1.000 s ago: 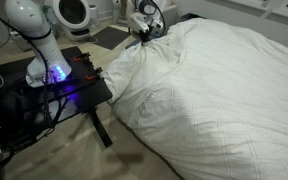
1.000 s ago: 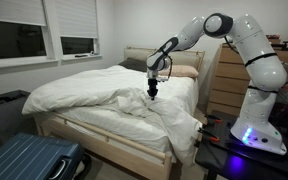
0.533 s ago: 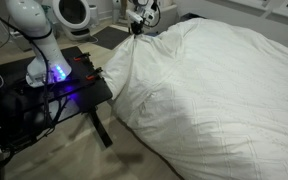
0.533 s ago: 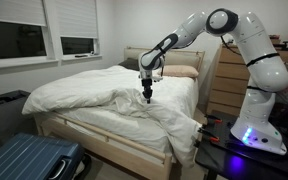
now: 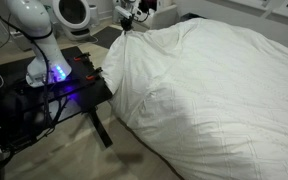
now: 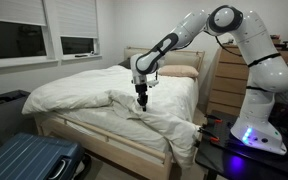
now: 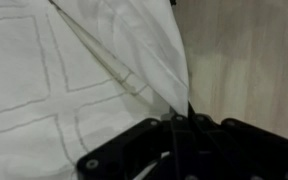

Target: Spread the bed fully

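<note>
Half done at best, by my read. The gripper [image 6: 141, 97] hangs over the foot-end edge of the bed [image 6: 104, 143], jaws nipped tight on a fold of the white duvet [image 6: 74, 95]. The cloth is drawn up into a small tent under it. The wrist view shows the same: quilted fabric running taut to a point btwn the jaws.

The duvet sits heaped and wrinkly on the left and near parts of the mattress, w/ a thick ridge across the centre. Right of the ridge, towards the pillows [image 6: 180, 71] at the far end, the surface looks flatter and prob. covered, though I can't tell for sure.

What's left, as I judge it:
- carry the pinched edge out to the near foot end
- let it go
- smooth the heap and other corners

In an exterior view the cover also spills over the bed's side next to the black robot table [image 5: 79, 85].
</note>
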`<act>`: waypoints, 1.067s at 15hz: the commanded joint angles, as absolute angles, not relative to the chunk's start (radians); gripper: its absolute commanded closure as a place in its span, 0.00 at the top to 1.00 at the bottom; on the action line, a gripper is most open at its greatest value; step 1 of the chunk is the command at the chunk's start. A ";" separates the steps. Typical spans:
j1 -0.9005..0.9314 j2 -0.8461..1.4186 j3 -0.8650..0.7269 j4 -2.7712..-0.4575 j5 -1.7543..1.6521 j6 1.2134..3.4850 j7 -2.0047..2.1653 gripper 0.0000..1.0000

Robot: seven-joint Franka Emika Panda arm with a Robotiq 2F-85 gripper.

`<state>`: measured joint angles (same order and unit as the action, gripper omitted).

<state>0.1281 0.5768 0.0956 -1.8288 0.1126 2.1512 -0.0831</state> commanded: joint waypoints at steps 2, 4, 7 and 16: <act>0.209 0.566 0.129 -1.884 0.063 2.191 -0.002 0.00; 0.235 0.575 0.146 -1.893 0.046 2.191 -0.011 0.00; 0.260 0.572 0.177 -1.922 0.015 2.206 -0.053 0.00; 0.299 0.586 0.277 -1.954 0.018 2.251 -0.111 0.00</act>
